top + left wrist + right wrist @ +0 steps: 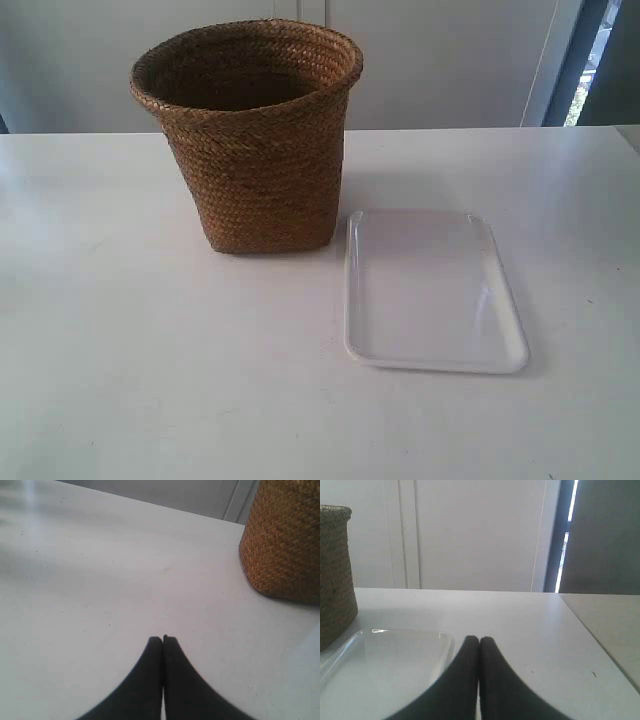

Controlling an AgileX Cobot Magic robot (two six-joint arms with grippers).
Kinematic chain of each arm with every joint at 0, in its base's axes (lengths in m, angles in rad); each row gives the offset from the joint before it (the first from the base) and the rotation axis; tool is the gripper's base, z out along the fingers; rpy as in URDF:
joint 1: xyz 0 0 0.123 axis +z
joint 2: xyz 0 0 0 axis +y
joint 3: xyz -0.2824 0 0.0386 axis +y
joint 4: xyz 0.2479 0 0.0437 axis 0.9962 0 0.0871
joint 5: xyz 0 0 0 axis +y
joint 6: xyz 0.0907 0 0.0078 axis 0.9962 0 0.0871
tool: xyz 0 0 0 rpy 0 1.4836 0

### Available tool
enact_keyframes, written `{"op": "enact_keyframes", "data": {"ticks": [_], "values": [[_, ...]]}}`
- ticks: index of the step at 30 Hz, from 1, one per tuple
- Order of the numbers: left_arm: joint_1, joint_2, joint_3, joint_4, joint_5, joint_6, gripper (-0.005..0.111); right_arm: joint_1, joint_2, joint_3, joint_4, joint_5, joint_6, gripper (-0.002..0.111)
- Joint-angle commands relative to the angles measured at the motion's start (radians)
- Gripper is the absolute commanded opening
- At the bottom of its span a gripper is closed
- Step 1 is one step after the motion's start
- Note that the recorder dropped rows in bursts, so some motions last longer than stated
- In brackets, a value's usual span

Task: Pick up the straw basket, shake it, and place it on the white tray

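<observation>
We have a white bench (pixel 150 400) filling the scene, bare and faintly scuffed. Closest in, the left jaws are shut tip to tip with no gap and hold nothing. They hang over open bench, and we cannot tell whether they touch it. The straw basket (pixel 285 540) stands well ahead of them and off to one side. The right jaws are likewise pressed together and grip nothing, poised by the near edge of the white tray (pixel 385 675), with nothing between them and it. In the exterior view the tray lies flat on the bench, its long sides running away from us. Just beyond its far corner the basket stands upright on the bench, not on the tray, its mouth open and dark inside. Base and tray corner are so close that we cannot say if they touch. Wide bare bench lies before both and on the basket's other side. Farther back the bench edge meets a pale panelled wall (pixel 450 60), with a dark upright strip (pixel 590 60) at the exterior view's right
</observation>
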Motion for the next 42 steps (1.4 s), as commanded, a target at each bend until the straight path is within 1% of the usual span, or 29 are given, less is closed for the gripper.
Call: {"op": "enact_keyframes", "data": {"ticks": [1,11,13,14,15,16,17,19,20,23,24,26,27,28,31,33,34,36,38,40,42], "values": [[-0.007,-0.005,0.003,-0.008,-0.012,-0.008,0.000,-0.005,-0.004,0.005,-0.005,-0.005,0.003,0.000],[-0.007,-0.005,0.003,-0.010,-0.015,-0.008,0.000,-0.005,-0.004,0.005,-0.020,-0.005,-0.004,0.000],[-0.007,-0.005,0.003,-0.010,-0.015,-0.008,0.000,-0.005,-0.004,0.005,0.003,-0.027,0.024,0.000],[-0.007,-0.005,0.003,-0.010,-0.015,-0.008,0.000,-0.005,-0.004,0.005,0.023,-0.061,0.071,0.000],[-0.007,-0.005,0.003,-0.010,-0.015,-0.008,0.000,-0.005,-0.004,0.005,0.055,-0.144,0.189,0.000],[-0.007,-0.005,0.003,-0.010,-0.015,-0.008,0.000,-0.005,-0.004,0.005,0.062,-0.198,0.262,0.000],[-0.007,-0.005,0.003,-0.010,-0.015,-0.008,0.000,-0.005,-0.004,0.005,0.062,-0.286,0.381,0.000],[-0.007,-0.005,0.003,-0.020,-0.015,-0.026,0.000,-0.005,-0.004,0.005,0.062,-0.356,0.516,0.000],[-0.007,-0.005,0.003,-0.020,-0.015,-0.041,0.000,-0.005,-0.004,0.005,0.062,-0.369,0.526,0.000],[-0.007,-0.005,0.003,-0.020,-0.015,-0.056,0.000,-0.005,-0.004,0.005,0.062,-0.372,0.522,0.000],[-0.007,-0.005,0.003,-0.020,-0.012,-0.056,0.000,-0.005,-0.004,0.005,0.057,-0.339,0.461,0.000],[-0.007,-0.005,0.003,-0.018,0.011,-0.019,0.000,-0.005,-0.004,0.005,0.055,-0.160,0.308,0.000],[-0.007,-0.005,0.003,-0.018,0.014,-0.011,0.000,-0.005,-0.004,0.005,0.055,-0.091,0.288,0.000],[-0.007,-0.005,0.003,-0.018,0.011,-0.006,0.000,-0.005,-0.004,0.005,0.055,-0.069,0.290,0.000],[-0.007,-0.005,0.003,-0.018,0.009,-0.019,0.000,-0.005,-0.004,0.005,0.055,-0.144,0.295,0.000],[-0.007,-0.005,0.003,-0.020,-0.004,-0.146,0.000,-0.005,-0.004,0.005,0.058,-0.183,0.363,0.000],[-0.007,-0.005,0.003,-0.020,-0.029,-0.243,0.000,-0.005,-0.004,0.005,0.058,-0.204,0.385,0.000],[-0.005,-0.005,0.003,-0.020,-0.094,-0.327,0.000,-0.005,-0.001,-0.003,0.058,-0.209,0.385,0.000],[-0.005,-0.005,0.003,-0.020,-0.083,-0.379,0.000,-0.005,0.030,-0.053,0.058,-0.192,0.381,0.000],[-0.005,-0.005,-0.009,-0.020,-0.086,-0.374,0.000,-0.005,0.095,-0.100,0.058,-0.146,0.381,0.000],[-0.005,0.033,-0.048,-0.018,-0.086,-0.350,0.000,-0.005,0.174,-0.140,0.058,-0.142,0.381,0.000]]}}
